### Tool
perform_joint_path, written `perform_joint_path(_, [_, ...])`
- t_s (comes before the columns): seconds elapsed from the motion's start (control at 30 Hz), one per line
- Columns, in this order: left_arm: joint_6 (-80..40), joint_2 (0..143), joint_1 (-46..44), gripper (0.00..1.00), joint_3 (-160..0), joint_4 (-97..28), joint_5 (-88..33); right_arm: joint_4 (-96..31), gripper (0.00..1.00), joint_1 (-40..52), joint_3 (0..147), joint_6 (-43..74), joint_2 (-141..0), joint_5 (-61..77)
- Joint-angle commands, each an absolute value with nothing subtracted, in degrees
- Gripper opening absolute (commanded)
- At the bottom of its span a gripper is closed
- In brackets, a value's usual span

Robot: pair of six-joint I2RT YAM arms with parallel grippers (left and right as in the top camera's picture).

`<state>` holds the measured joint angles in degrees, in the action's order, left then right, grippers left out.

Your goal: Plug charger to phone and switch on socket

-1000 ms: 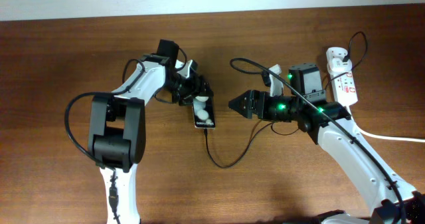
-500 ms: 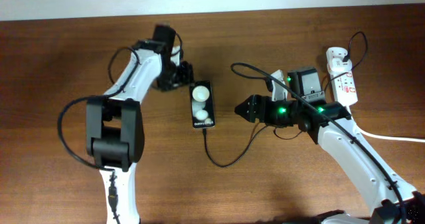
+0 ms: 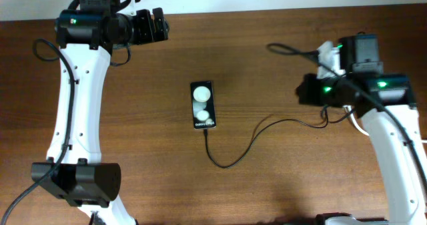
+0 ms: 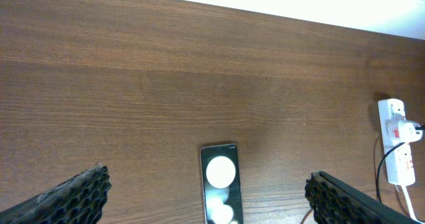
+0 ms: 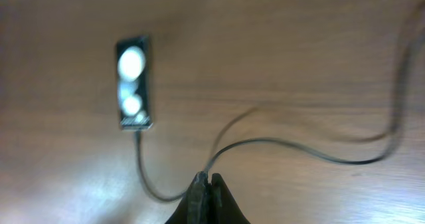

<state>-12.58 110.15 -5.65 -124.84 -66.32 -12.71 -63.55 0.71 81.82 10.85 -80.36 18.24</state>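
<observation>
The main risk is at the socket (image 4: 397,159). Its red switch (image 4: 396,123) is small and sits right beside the white plug (image 4: 410,131), so a slightly off press could land on the plug or slide off the smooth plastic. The strip looks light and lies loose on slick wood, so a sideways push would probably shove it along instead of tipping the switch. In the overhead view the right arm covers most of the strip, so I cannot tell if the switch is on.

The second risk is the charger (image 3: 230,159). It runs in a slack loop from the phone's (image 3: 203,105) lower edge across the worktop (image 3: 133,138) toward the right arm. If the arm catches that loop, it could pull the tip out or drag the phone. The tip appears seated, but the views are too coarse to be sure.

The right hand (image 5: 204,184) has its fingers pressed together with nothing visibly between them, and its blurred view looks down on the loop and phone. The left hand (image 3: 160,26) is high near the far edge, its ridged black fingers (image 4: 73,197) spread wide and holding nothing.

The phone is a flat, glossy black slab with two round white shapes, lying mid-worktop. The charger is thin, limp and matt black. The socket is a long white strip at the right, and the worktop is dark, fine-grained wood.
</observation>
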Motion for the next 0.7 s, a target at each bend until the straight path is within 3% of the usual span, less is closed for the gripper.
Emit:
perform_joint_path(0.0, [-11.86, 109.91, -5.41, 0.99, -125.29, -66.41, -11.46, -63.66, 0.04, -6.48, 84.05, 9.19, -79.96, 15.81])
perform_joint_path(0.17, [-11.86, 109.91, -5.41, 0.99, -125.29, -66.54, -11.51, -64.82, 0.04, -22.9, 88.53, 8.8, -82.63, 15.88])
perform_joint_path(0.3, [-11.86, 109.91, -5.48, 0.99, -125.29, -66.54, -11.51, -67.07, 0.04, -34.3, 100.14, 6.2, -98.5, 26.7])
perform_joint_path(0.67, [-11.86, 109.91, -5.48, 0.99, -125.29, -66.54, -11.51, -46.57, 0.04, -34.39, 100.29, 11.46, -123.13, 27.88])
